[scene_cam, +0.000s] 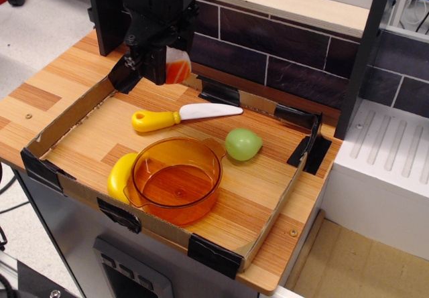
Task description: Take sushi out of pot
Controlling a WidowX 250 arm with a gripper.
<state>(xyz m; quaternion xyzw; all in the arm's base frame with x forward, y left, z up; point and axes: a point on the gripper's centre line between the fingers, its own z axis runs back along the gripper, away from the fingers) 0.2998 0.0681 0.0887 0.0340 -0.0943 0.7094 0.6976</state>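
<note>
My black gripper (167, 67) is shut on the sushi (178, 66), a small white and orange-red piece, and holds it in the air above the back left part of the tray, well clear of the pot. The translucent orange pot (176, 179) stands at the tray's front, with nothing inside it. The arm hides most of the sushi's left side.
A toy knife (182, 116) with a yellow handle lies behind the pot. A green pear-shaped toy (242, 143) sits to the pot's right. A yellow toy (120, 175) rests against the pot's left side. A low cardboard wall (278, 204) rings the wooden tray. A dark brick wall stands behind.
</note>
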